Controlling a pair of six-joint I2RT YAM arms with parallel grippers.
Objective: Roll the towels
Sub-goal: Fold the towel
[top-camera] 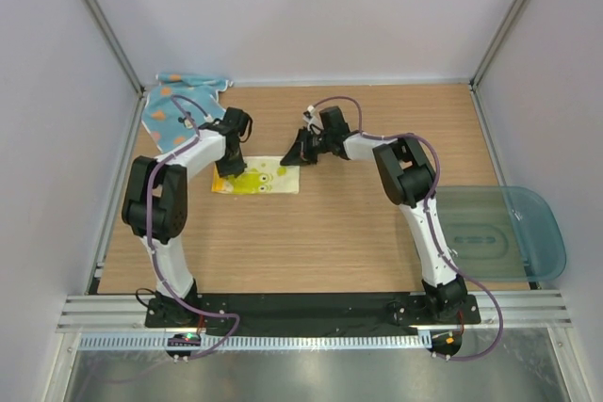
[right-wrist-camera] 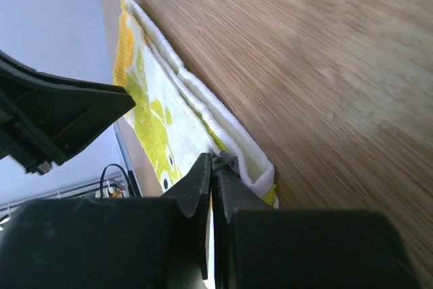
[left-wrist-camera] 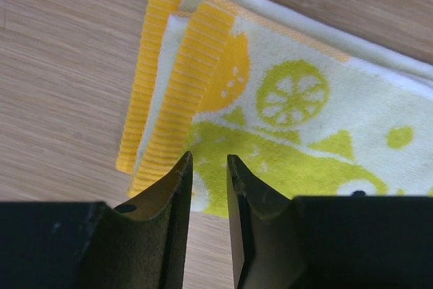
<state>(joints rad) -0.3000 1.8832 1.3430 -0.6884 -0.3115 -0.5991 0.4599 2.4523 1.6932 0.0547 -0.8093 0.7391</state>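
The yellow towel with green print lies folded flat on the wooden table; its striped yellow end shows stacked layers. My left gripper hovers over the towel's left end, jaws a narrow gap apart with nothing between them. My right gripper is shut, and its tips rest against the towel's right end. Whether a layer is pinched there I cannot tell. The light blue towel lies crumpled at the back left corner, away from both grippers.
A clear bluish plastic tub overhangs the table's right edge. White walls and metal frame posts close in the left, back and right sides. The left arm's elbow stands near the left edge.
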